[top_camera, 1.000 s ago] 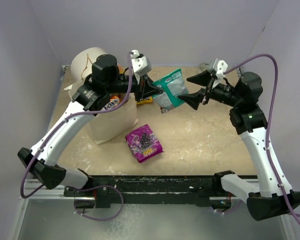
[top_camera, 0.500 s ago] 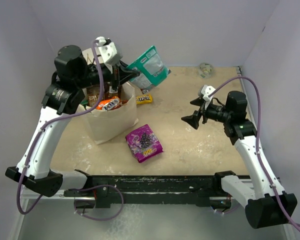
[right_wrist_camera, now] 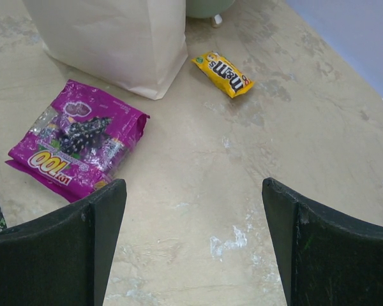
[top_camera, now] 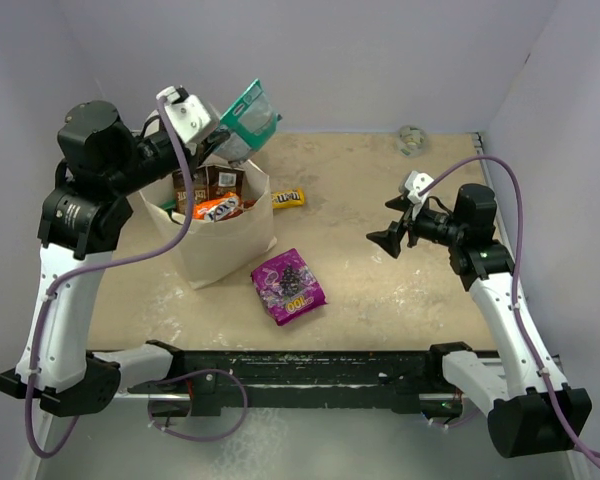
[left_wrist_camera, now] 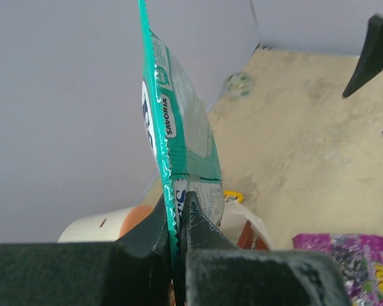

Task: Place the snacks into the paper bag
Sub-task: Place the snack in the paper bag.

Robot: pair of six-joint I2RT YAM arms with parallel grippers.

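over tabletop, left gripper clamps teal packet, right gripper agape.

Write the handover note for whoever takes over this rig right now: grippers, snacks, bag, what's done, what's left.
Left gripper: shut on the teal packet, held in the air by the paper bag, not yet in.
Right gripper: open, empty, above the right side of the table.
Done: orange-red packet and dark brown packets are in the bag.
Left: drop the teal packet in, then bag the purple packet and the yellow candy bag, both lying on the table beside the bag.
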